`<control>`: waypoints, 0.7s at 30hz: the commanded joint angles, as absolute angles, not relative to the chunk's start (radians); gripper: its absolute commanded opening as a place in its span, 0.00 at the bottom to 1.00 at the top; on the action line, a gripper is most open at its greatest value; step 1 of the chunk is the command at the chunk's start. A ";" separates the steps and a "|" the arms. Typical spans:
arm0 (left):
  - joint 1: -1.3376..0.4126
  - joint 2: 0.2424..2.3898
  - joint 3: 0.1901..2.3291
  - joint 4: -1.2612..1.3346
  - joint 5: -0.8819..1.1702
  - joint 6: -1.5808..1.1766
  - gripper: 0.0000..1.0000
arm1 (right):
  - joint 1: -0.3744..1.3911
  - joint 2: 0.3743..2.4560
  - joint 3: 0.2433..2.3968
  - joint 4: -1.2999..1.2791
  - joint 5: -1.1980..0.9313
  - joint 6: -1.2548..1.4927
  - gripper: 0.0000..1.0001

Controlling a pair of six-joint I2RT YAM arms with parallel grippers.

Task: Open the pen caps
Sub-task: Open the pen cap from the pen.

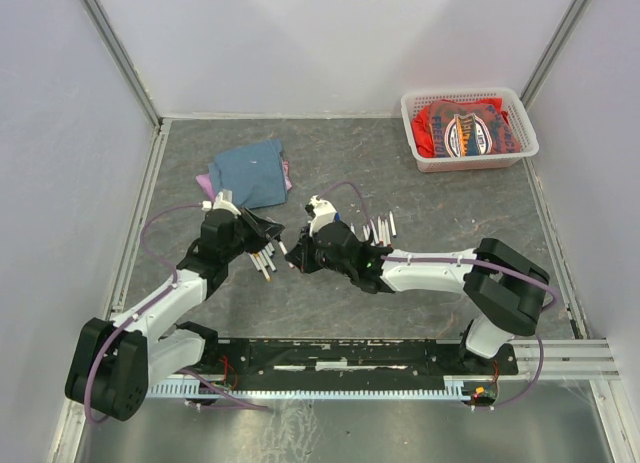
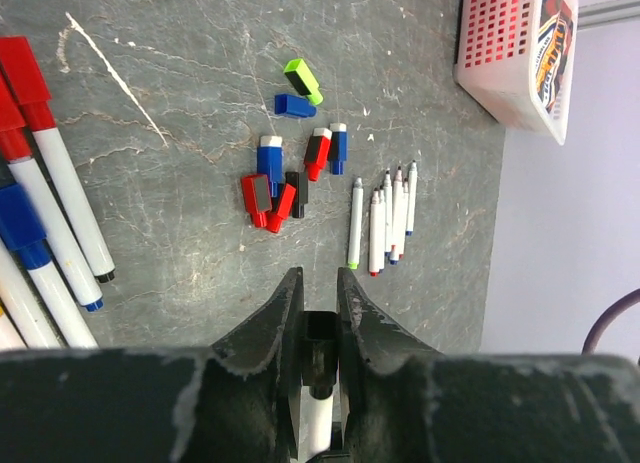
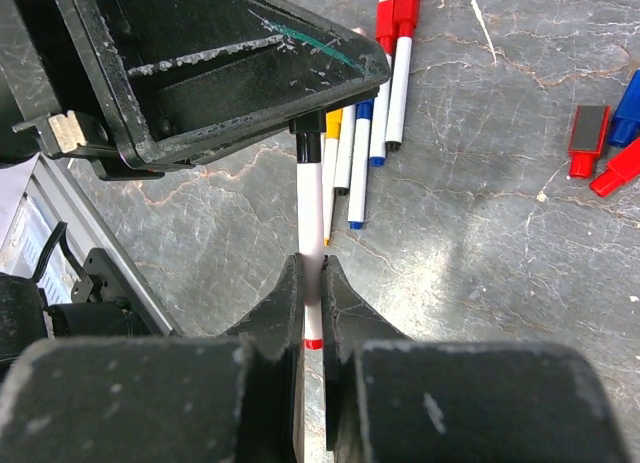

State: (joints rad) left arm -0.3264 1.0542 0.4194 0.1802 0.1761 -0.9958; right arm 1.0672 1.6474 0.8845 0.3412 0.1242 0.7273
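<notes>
One white pen [image 3: 311, 208] with a black pen cap [image 2: 320, 333] is held in the air between both grippers. My right gripper [image 3: 311, 261] is shut on the white barrel near its red-banded end. My left gripper [image 2: 319, 273] has its jaws pressed on both sides of the black cap [image 3: 308, 143]. In the top view the two grippers [image 1: 266, 230] [image 1: 299, 256] meet tip to tip at the table's middle left. Several loose pen caps [image 2: 280, 188], red, blue, black and green, lie on the table beyond the left gripper.
Several uncapped white pens [image 2: 385, 223] lie beside the loose caps. Capped red and blue pens [image 2: 50, 203] lie at the left of the left wrist view. A white basket [image 1: 522, 118] holding a red packet stands at the back right. A blue cloth [image 1: 250, 173] lies at the back left.
</notes>
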 commanded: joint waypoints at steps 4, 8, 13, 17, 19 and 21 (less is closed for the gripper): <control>-0.319 1.062 0.417 0.257 0.236 -0.971 0.03 | 1.052 1.597 0.873 0.389 0.112 0.736 0.01; -0.320 1.051 0.412 0.267 0.235 -0.972 0.03 | 1.050 1.588 0.871 0.392 0.105 0.726 0.19; -0.319 1.046 0.408 0.282 0.251 -0.977 0.03 | 1.045 1.600 0.898 0.371 0.096 0.720 0.38; -0.319 1.045 0.406 0.288 0.259 -0.977 0.03 | 1.041 1.617 0.917 0.365 0.086 0.722 0.40; -0.319 1.043 0.405 0.291 0.261 -0.979 0.03 | 1.037 1.625 0.925 0.365 0.080 0.723 0.40; -0.319 1.043 0.402 0.297 0.264 -0.983 0.03 | 1.033 1.635 0.933 0.366 0.072 0.728 0.40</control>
State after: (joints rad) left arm -0.3218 1.0603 0.4038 0.2382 0.2317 -0.9958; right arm 1.0428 1.6306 0.8791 0.3401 0.0937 0.7322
